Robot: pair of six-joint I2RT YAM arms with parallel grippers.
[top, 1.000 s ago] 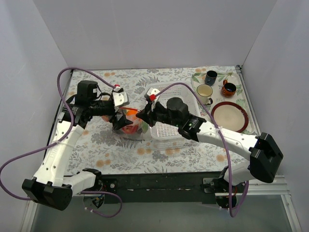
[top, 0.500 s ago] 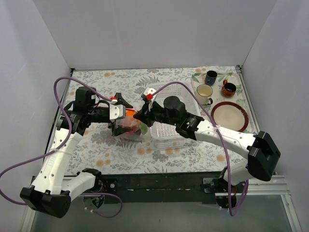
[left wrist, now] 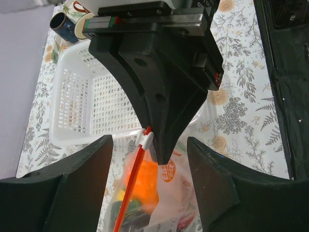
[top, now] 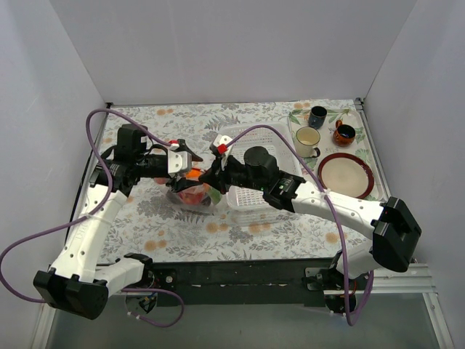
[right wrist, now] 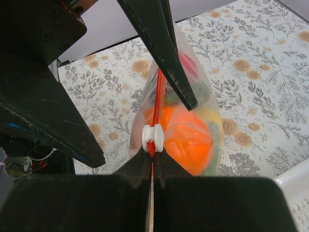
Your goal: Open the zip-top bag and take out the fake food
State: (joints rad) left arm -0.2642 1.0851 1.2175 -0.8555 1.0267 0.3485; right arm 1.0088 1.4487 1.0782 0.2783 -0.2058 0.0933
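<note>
The zip-top bag (top: 193, 193) hangs upright over the table, its red zip strip (right wrist: 158, 104) on top with a white slider (right wrist: 152, 137) at one end. Inside shows the fake food (right wrist: 186, 135): an orange ball, with red, yellow and green pieces around it. My right gripper (right wrist: 152, 157) is shut on the strip's end right behind the slider. My left gripper (left wrist: 147, 159) faces it, open. One of its fingers (left wrist: 72, 186) stands on each side of the strip, apart from the plastic. From above, both grippers (top: 200, 167) meet over the bag.
A white perforated basket (top: 256, 198) lies just right of the bag, under my right arm. Behind it to the right stand a blue mug (top: 317, 116), a white mug (top: 308, 138), a brown-orange mug (top: 344, 134) and a red-rimmed plate (top: 346, 176).
My left gripper has swung in over the bag's mouth and its jaws have narrowed around the strip. My right gripper has kept its pinch on the strip's end.
</note>
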